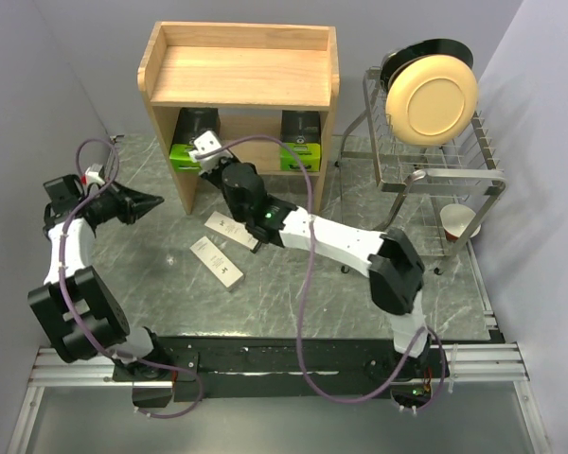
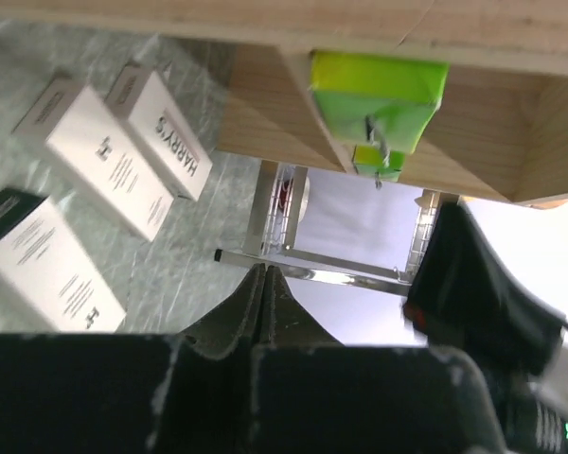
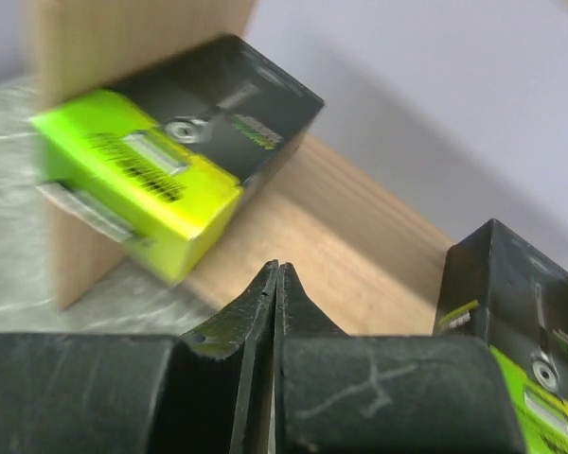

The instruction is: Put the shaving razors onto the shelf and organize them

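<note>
pointing between green packs, right gripper closed

— Where can you get into the shelf?
— On the lower tier, only between the left pack and the right pack, and your right arm crosses that opening.
— And in front?
— Three white boxes lie on the table there. The dish rack crowds the shelf's right side.

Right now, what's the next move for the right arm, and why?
Probably back the right gripper out of the shelf: it is shut on nothing, both green packs sit on the lower tier, and white boxes wait on the table.
</note>
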{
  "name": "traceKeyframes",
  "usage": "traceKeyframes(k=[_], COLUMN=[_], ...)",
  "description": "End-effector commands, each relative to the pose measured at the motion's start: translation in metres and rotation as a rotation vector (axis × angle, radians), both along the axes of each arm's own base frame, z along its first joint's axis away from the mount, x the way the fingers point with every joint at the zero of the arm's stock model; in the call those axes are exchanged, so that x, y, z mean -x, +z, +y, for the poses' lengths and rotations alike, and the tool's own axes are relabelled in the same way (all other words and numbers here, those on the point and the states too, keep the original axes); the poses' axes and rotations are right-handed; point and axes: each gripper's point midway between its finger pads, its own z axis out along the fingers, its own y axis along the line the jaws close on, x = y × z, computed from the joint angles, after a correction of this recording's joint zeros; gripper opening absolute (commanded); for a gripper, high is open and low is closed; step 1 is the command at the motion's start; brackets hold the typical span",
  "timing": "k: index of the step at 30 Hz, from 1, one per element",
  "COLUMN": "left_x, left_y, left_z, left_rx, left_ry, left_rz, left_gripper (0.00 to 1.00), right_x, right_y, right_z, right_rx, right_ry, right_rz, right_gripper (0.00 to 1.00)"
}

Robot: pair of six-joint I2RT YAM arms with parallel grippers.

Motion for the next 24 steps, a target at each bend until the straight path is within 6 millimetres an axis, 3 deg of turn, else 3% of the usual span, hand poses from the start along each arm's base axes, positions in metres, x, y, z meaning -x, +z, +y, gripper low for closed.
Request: traceKeyframes(k=[1,3,4,7,10,15,21,24], left_x=[-0.036,-0.044,-0.050,-0.065,-0.079,-0.101,-0.115,-0.111], left_y=[0.032,0.034,0.037,0.037,0.036,0.035,0.034,0.031], left_z=[-0.016,-0.023,-0.030,-0.036,-0.035,-0.035,-0.040,-0.044], left_rx=[-0.002,0.017,0.029,0.052,0.089,0.111,0.154,0.175], left_ry=[-0.041,-0.050,-0.058,-0.052,0.006,0.035,0.035,0.021], left_rz=[-0.136,-0.140,-0.157,-0.164,-0.138,-0.141,-0.135,-0.102], left_gripper=[0.01,0.01,0.01,0.01,0.01,0.01,0.02,0.02], right_x=[0.054,0.076,0.084,0.116,0.135,0.148,0.143,0.139], right_y=[0.025,0.006,-0.002,-0.029,-0.051,-0.077,-0.084,-0.084], right_z=[0.003,0.009,0.010,0.002,-0.005,-0.012,-0.007,-0.002], right_rx=[-0.065,-0.019,-0.025,0.038,0.057,0.064,0.091,0.099], right_ry=[0.117,0.226,0.257,0.371,0.422,0.433,0.426,0.426], right_rz=[0.051,0.156,0.209,0.338,0.432,0.516,0.506,0.500], right_gripper=[0.15,0.35,0.51,0.67,0.72,0.73,0.75,0.75])
